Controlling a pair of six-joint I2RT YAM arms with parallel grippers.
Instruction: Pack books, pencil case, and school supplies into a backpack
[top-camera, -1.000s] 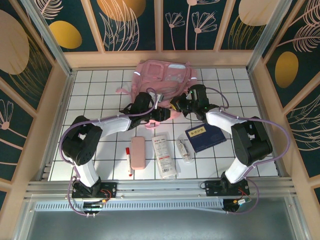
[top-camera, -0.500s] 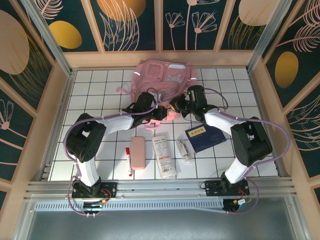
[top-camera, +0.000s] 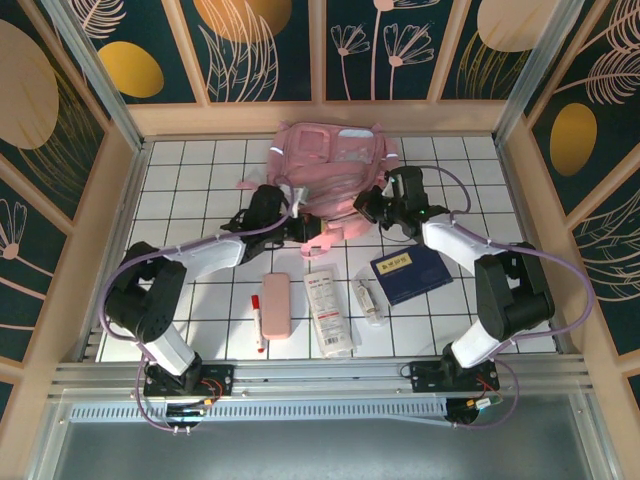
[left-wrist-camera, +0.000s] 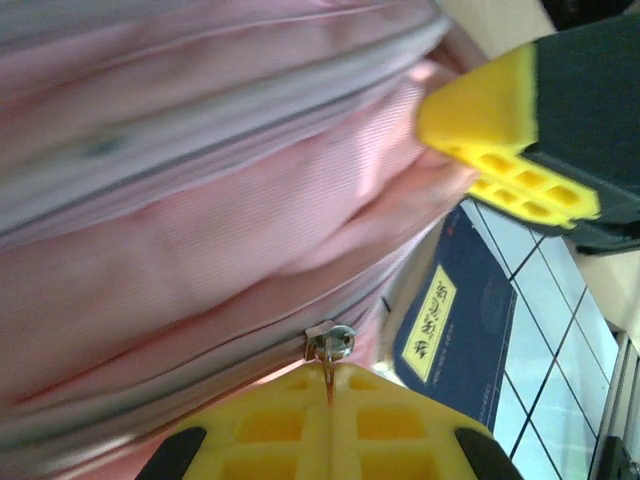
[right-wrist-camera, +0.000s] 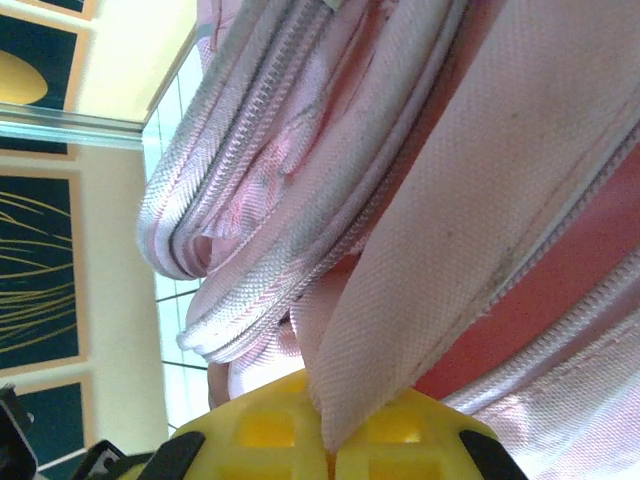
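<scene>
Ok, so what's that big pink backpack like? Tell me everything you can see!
The backpack is big, soft and pink. It looks like woven fabric, with long zippers, front pockets and pale shiny strips. It lies slumped on the white tiled table, in the middle of the far side. The left end effector is shut on its little metal zipper pull. The right end effector pinches a fabric strap of it.

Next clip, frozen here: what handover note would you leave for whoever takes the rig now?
Left gripper: shut on the zipper pull of the backpack.
Right gripper: shut on a pink fabric band of the backpack.
Lying on the table nearer the bases: pencil case, marker, white packet, clear tube, book.
Done: nothing packed.
Left: open the backpack, load all five.
</scene>
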